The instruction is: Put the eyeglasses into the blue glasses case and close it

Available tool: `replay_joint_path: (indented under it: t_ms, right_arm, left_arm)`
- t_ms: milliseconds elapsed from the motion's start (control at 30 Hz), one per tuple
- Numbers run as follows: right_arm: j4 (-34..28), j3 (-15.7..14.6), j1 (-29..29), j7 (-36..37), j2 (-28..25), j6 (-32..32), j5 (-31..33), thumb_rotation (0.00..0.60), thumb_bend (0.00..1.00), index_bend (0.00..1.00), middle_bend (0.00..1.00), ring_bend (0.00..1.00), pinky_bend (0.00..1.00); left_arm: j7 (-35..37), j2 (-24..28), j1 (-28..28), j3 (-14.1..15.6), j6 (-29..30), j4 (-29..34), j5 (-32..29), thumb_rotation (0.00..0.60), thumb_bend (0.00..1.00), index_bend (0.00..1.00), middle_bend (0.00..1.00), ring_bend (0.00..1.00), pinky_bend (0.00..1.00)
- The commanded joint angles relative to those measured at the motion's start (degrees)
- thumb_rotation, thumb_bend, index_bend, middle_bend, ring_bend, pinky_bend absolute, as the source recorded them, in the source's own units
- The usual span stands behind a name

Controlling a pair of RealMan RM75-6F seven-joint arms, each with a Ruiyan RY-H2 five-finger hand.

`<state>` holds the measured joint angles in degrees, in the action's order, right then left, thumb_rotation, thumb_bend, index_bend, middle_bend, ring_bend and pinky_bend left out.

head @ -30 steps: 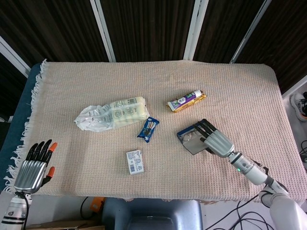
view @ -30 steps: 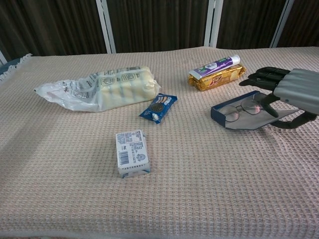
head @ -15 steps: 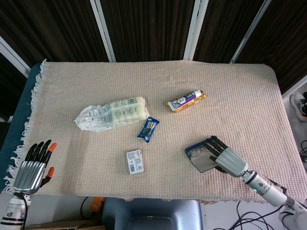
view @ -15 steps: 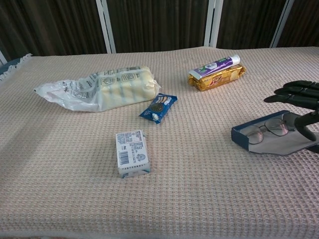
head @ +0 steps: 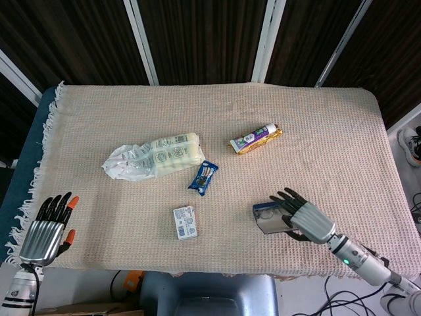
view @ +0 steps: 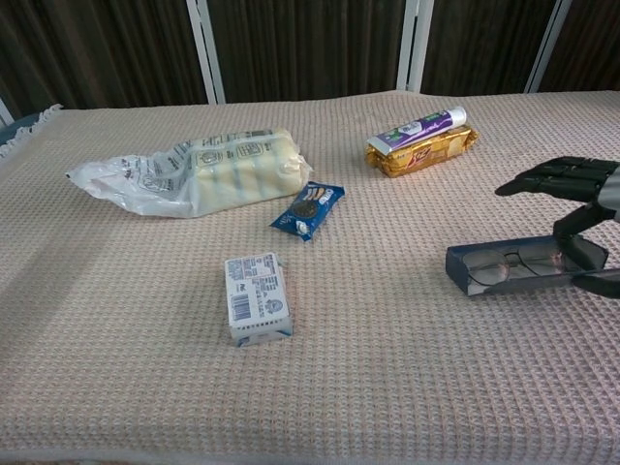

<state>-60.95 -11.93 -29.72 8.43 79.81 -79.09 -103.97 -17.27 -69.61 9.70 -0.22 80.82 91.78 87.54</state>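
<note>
Two hands show, one at each end of the cloth (head: 316, 125) that covers the table. Far left of the case, off the cloth's near-left corner, the left hand (head: 47, 230) hangs with its fingers spread and nothing in them; only the head view shows it.

Well left of the case and further back lies a clear bag (view: 184, 174) of pale rolls. Near its right end sits a small blue cookie pack (view: 308, 209), and nearer the front edge, left of the case, a white carton (view: 257, 297) with a barcode label.

Behind the case, well apart from it, a purple tube (view: 426, 126) rests against a gold wrapper (view: 423, 151).

The case (view: 484, 273) lies open on the cloth near the front right, its lid partly raised along the front. The glasses (view: 516, 262) lie inside it, lenses visible.

At the case's right end is the right hand (view: 572, 190), fingers spread and stretched out level above the case, thumb pointing down to the right end of the case. Whether the thumb touches the case I cannot tell.
</note>
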Motion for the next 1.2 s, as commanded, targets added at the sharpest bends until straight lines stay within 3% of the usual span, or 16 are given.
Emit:
replay_joint_path:
  t_ms: [33,600,933,1200]
  right_arm:
    - [-4.62,0.83,-2.43,1.55,-2.27,5.88,2.07,0.6,0.63,0.77,0.18,0.0,0.0]
    - [-9.65,6.31,-7.49,3.13,-3.39,21.42,10.84,0.6,0.63,0.75,0.18,0.0,0.0]
    - [-8.57,7.85,-7.83,5.53,-3.42,23.0,12.78,0.6,0.63,0.75,0.18,0.0,0.0]
    - [-4.07,8.76,-7.27,10.35,-2.66,24.12,14.55,0.6,0.63,0.75,0.18,0.0,0.0]
  left_arm:
    - [-0.04,0.0,0.0,0.03,-0.01,0.0,0.05,0.6,0.42,0.0,0.0,0.02,0.09]
    - [-0.59,-0.15,0.28,-0.08,-0.69,-0.06,-0.43,0.6,0.42,0.0,0.0,0.02,0.09]
    - [-0.53,-0.13,0.33,-0.15,-0.81,-0.07,-0.63,0.6,0.42,0.0,0.0,0.02,0.09]
    - [-1.03,-0.38,0.46,-0.1,-1.17,-0.11,-0.84,0.6,0.42,0.0,0.0,0.03,0.09]
